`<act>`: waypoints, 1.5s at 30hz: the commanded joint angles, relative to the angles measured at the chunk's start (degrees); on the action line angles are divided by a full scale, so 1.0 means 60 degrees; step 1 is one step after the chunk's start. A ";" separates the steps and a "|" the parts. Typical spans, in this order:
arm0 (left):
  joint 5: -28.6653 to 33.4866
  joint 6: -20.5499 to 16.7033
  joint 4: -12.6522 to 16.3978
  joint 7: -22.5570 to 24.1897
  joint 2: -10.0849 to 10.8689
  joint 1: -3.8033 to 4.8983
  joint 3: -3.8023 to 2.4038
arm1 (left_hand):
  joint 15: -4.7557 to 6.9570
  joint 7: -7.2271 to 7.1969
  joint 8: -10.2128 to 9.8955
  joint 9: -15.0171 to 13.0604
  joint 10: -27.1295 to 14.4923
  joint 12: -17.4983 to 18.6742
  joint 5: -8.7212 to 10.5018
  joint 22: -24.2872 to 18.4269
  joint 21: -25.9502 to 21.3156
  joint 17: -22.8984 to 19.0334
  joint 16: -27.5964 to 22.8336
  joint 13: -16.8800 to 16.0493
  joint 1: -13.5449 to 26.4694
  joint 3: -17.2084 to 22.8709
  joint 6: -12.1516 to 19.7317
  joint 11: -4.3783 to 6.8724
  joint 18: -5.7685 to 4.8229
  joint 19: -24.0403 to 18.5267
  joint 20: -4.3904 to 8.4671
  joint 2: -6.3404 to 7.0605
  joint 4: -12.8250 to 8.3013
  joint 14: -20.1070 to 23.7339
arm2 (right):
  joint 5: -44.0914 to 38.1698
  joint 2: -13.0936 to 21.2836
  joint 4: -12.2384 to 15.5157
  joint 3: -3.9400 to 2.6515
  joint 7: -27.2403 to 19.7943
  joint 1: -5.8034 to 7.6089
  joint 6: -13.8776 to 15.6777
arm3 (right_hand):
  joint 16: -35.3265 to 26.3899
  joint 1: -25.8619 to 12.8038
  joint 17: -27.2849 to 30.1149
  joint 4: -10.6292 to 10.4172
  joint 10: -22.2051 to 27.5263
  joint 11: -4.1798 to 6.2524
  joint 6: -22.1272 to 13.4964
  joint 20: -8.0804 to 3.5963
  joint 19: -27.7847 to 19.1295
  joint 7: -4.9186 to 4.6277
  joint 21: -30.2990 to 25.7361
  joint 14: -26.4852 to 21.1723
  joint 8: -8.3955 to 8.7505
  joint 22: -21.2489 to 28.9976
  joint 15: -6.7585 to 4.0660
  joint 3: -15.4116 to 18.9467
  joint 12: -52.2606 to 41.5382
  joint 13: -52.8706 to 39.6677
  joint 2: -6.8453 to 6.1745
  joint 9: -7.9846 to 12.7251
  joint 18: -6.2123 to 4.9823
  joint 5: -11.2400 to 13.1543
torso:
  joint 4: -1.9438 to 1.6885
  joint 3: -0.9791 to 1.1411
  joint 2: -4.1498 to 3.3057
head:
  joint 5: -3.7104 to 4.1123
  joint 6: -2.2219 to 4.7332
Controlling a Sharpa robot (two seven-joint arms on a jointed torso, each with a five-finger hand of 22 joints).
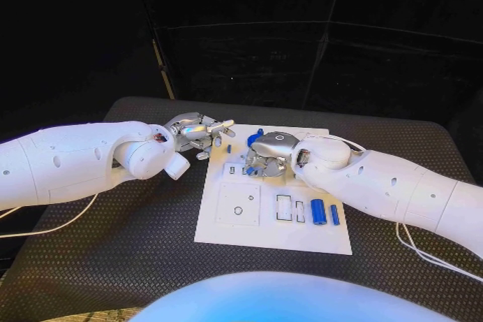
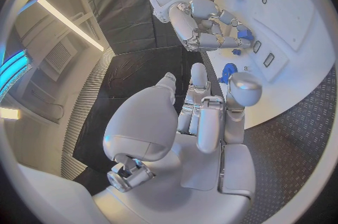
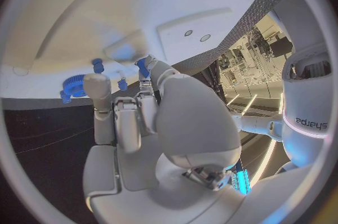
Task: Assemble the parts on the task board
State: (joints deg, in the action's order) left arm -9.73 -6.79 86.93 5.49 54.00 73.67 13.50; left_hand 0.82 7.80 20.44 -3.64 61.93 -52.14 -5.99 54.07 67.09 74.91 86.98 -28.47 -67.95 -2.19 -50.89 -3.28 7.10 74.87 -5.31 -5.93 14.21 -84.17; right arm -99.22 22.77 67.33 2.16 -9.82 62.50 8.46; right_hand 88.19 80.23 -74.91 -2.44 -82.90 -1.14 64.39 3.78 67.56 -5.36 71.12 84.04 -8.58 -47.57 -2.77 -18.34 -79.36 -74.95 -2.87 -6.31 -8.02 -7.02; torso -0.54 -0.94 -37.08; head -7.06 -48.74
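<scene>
In the head view the left hand (image 1: 198,134) hovers with fingers spread and nothing in them over the black counter (image 1: 141,238), just off the upper left corner of the white board (image 1: 252,231). Right of it, the right hand (image 1: 266,156) is low over the board's upper part, fingertips among small blue parts (image 3: 120,75); whether it pinches one cannot be told. It is nearer the blue gear (image 3: 72,88) at the board's top edge, while two blue pegs (image 1: 324,212) lie lengthwise toward the lower right.

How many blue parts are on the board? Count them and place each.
6: two cylinders side by side at the task board's near right, a gear at its far edge, two small pegs near it, a piece at the right hand's fingertips. The hand may hide more.
</scene>
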 commanded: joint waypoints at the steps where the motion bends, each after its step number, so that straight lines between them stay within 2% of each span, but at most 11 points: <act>1: 0.0047 0.0098 0.0000 0.0189 -0.0025 0.0017 -0.0010 | -0.0018 0.0066 -0.0067 -0.0012 -0.0054 0.0051 0.0006 0.0015 -0.0021 0.1621 -0.0041 0.0021 -0.0102 -0.0073 -0.0043 -0.0029 0.0000 -0.0046 -0.0003 -0.0008 -0.0014 -0.0690 | -0.0161 -0.0012 -0.0016 0.0009 0.0030 0.0005 -0.0119 | 0.0003 -0.0019 -0.1928 0.0004 0.0071 -0.0023 -0.0004 0.0000 -0.0093 -0.0077 -0.0056 0.0859 0.0029 0.0016 0.0046 0.0069 0.0056 -0.0566 -0.0089 -0.0134 0.0056 0.0023 | -0.0007 0.0004 0.0004 | -0.0012 -0.0015; 9: 0.0047 0.0103 0.0000 0.0175 -0.0033 0.0020 -0.0010 | -0.0018 0.0066 -0.0067 -0.0012 -0.0054 0.0051 0.0006 0.0015 -0.0021 0.1621 -0.0041 0.0021 -0.0102 -0.0073 -0.0043 -0.0029 0.0000 -0.0046 -0.0003 -0.0008 -0.0014 -0.0690 | -0.0213 -0.0011 -0.0041 0.0018 0.0111 -0.0011 -0.0057 | -0.0015 -0.0013 -0.1894 0.0037 0.0130 -0.0044 -0.0076 0.0018 -0.0135 -0.0106 -0.0075 0.0848 0.0074 0.0048 0.0057 0.0112 0.0116 -0.0512 -0.0112 -0.0120 0.0047 0.0017 | 0.0006 0.0006 0.0007 | -0.0018 -0.0010; 19: 0.0047 0.0111 -0.0006 0.0143 -0.0040 0.0021 -0.0010 | -0.0019 0.0067 -0.0074 -0.0012 -0.0057 0.0056 0.0006 0.0013 -0.0023 0.1626 -0.0038 0.0025 -0.0107 -0.0080 -0.0046 -0.0030 0.0001 -0.0048 -0.0005 -0.0015 -0.0016 -0.0691 | -0.0405 0.0011 -0.0053 0.0020 0.0408 -0.0014 -0.0083 | -0.0066 0.0048 -0.1800 0.0161 0.0300 -0.0110 -0.0466 0.0080 -0.0306 -0.0183 -0.0173 0.0815 0.0374 0.0238 0.0120 0.0153 0.0264 -0.0381 -0.0150 -0.0012 0.0008 -0.0108 | -0.0002 0.0000 0.0001 | 0.0001 -0.0004; 28: 0.0047 0.0108 -0.0002 0.0131 -0.0054 0.0021 -0.0010 | -0.0020 0.0068 -0.0080 -0.0012 -0.0059 0.0059 0.0006 0.0022 -0.0017 0.1632 -0.0034 0.0028 -0.0110 -0.0086 -0.0044 -0.0031 -0.0001 -0.0045 -0.0006 -0.0019 -0.0017 -0.0693 | -0.0611 -0.0007 -0.0056 0.0020 0.0670 -0.0015 -0.0176 | -0.0111 0.0097 -0.1716 0.0250 0.0412 -0.0109 -0.0698 0.0106 -0.0440 -0.0176 -0.0260 0.0786 0.0599 0.0404 0.0133 0.0127 0.0360 -0.0292 -0.0160 0.0062 -0.0029 -0.0132 | -0.0001 0.0000 0.0003 | 0.0001 -0.0023; 45: 0.0047 0.0100 -0.0008 0.0122 -0.0062 0.0020 -0.0010 | -0.0020 0.0070 -0.0085 -0.0011 -0.0060 0.0061 0.0006 0.0021 -0.0019 0.1636 -0.0032 0.0029 -0.0112 -0.0088 -0.0041 -0.0032 0.0000 -0.0046 -0.0006 -0.0022 -0.0018 -0.0694 | -0.0755 0.0010 0.0067 0.0020 0.0697 -0.0016 -0.0182 | -0.0108 0.0140 -0.1725 0.0339 0.0391 -0.0029 -0.0578 0.0070 -0.0463 -0.0080 -0.0267 0.0786 0.0611 0.0411 0.0063 0.0111 0.0318 -0.0331 -0.0165 0.0048 -0.0042 -0.0125 | 0.0004 0.0002 0.0012 | 0.0001 -0.0039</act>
State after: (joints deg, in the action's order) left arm -9.71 -6.64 86.85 5.48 53.71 73.70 13.50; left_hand 0.82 8.00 20.21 -3.64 61.93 -52.14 -5.99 54.15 67.09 74.91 86.98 -28.37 -67.95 -2.35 -51.10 -3.28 7.10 74.87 -5.31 -5.93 14.06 -84.17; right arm -102.94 22.82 67.54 2.24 -5.80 62.35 7.75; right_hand 87.67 80.90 -74.93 -0.83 -80.75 -1.64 60.67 4.30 64.99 -6.07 69.71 84.03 -5.09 -45.02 -2.34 -17.73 -77.37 -74.96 -3.53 -5.94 -8.02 -7.67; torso -0.54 -0.94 -37.03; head -7.11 -48.94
